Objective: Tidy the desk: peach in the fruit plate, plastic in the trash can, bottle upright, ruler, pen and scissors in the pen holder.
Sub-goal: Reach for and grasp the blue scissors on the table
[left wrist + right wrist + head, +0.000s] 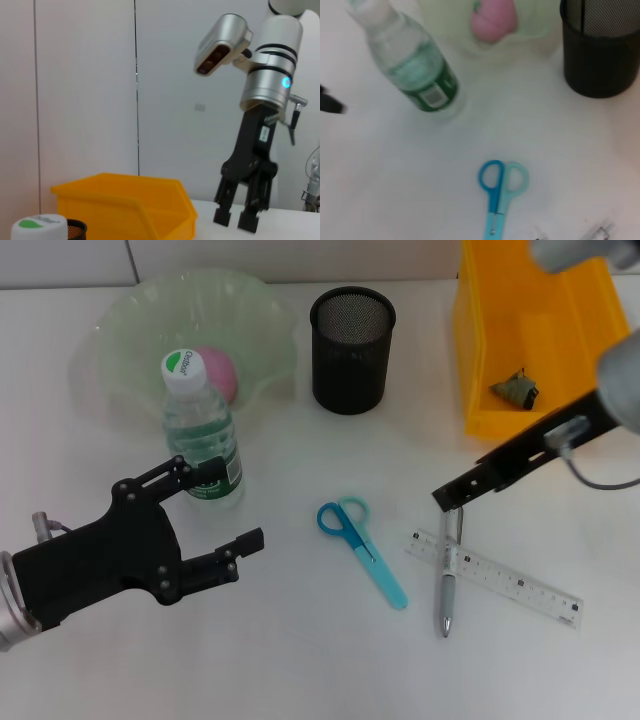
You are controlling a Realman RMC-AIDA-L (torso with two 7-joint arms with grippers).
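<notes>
Fingers of the right gripper (452,502) stand wide open, empty, above the pen (447,585) lying across the ruler (494,578) on the counter (300,660); left gripper (225,515) spread open, empty, beside the upright bottle (203,435).

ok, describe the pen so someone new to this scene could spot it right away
Start at the yellow bin at the desk's far right and come toward the robot, past the right pincer. Just below its tip lies the pen, a slim silver stick. It crosses the end of the clear ruler, and unlike the blue scissors to its left it has no handles.
</notes>
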